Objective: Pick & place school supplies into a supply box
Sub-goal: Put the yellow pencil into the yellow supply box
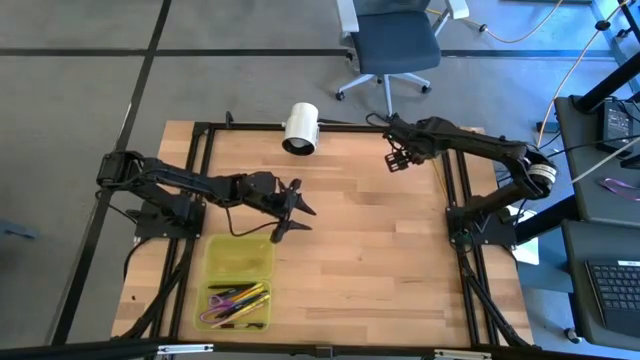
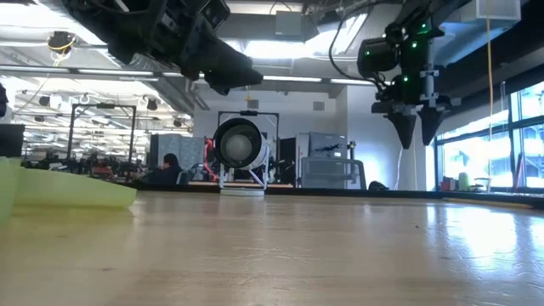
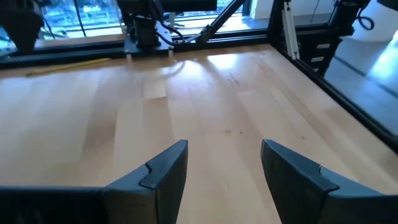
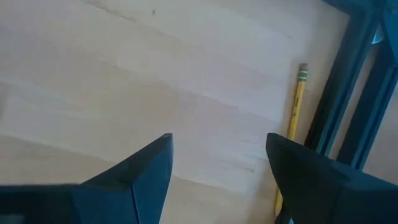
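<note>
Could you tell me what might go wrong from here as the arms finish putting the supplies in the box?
1. The yellow pencil lies right beside the table's dark frame rail; the open right gripper above it could strike the rail while picking.
2. The open left gripper hangs just beyond the pencil case; a careless move might nudge its raised half.

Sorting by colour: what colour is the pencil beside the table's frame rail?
Yellow pencil, best in the right wrist view.

Grey floor (image 1: pixel 80 90) with a blue office chair (image 1: pixel 395 45) (on casters), windows (image 2: pixel 489 136) bright beyond.
</note>
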Controlling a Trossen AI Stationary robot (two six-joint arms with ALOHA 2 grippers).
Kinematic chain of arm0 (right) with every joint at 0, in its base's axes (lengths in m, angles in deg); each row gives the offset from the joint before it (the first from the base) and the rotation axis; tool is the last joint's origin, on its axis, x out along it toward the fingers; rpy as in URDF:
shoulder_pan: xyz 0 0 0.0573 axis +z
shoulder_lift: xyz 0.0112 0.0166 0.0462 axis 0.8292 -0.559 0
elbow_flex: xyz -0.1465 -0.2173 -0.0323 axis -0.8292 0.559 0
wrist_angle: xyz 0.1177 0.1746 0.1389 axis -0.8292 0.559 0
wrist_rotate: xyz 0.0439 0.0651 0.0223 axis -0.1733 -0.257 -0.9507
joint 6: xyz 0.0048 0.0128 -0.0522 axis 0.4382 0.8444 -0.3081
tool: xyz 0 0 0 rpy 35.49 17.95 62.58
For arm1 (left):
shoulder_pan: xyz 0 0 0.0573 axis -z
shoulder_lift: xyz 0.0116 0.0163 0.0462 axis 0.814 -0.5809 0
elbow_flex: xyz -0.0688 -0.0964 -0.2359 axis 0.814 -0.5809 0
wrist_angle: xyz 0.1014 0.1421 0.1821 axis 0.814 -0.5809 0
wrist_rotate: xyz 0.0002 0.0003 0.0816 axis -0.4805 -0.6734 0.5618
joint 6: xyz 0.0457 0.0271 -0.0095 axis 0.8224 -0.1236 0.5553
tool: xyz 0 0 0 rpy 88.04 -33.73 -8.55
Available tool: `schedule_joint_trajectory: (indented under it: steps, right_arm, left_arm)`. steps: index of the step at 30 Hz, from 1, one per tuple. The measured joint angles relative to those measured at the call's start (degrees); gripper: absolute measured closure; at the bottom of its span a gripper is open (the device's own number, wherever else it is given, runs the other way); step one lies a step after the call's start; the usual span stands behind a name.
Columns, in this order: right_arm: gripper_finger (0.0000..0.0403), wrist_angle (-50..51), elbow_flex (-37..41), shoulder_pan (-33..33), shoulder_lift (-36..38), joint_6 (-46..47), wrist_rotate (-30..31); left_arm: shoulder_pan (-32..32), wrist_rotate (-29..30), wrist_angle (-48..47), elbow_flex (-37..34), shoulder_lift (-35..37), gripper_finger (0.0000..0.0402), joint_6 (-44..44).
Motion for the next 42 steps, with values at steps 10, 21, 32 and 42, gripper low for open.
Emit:
schedule_joint_trajectory:
  steps: [10, 21, 32, 42]
  right_arm:
    - [0.0143, -2.3, 0.0, -7.2, -2.8, -1.8, 3.1]
    - [0.0143, -6.4, 0.0, -15.9, -6.7, -1.8, 3.4]
    - [0.0143, -7.6, 0.0, -19.3, -17.1, -0.2, 3.9]
    - [0.0143, -12.2, -0.5, -24.8, -19.8, 0.2, -1.2]
  left_arm:
    - [-2.8, 0.1, -0.3, 0.0, 0.0, 0.0206, 5.3]
    - [-8.2, 0.1, -1.2, 0.0, 0.0, 0.0206, 7.7]
    - [-10.7, 0.1, -1.9, 0.0, 0.0, 0.0206, 10.9]
    - [-10.9, 0.1, -4.4, 0.0, 0.0, 0.0210, 11.6]
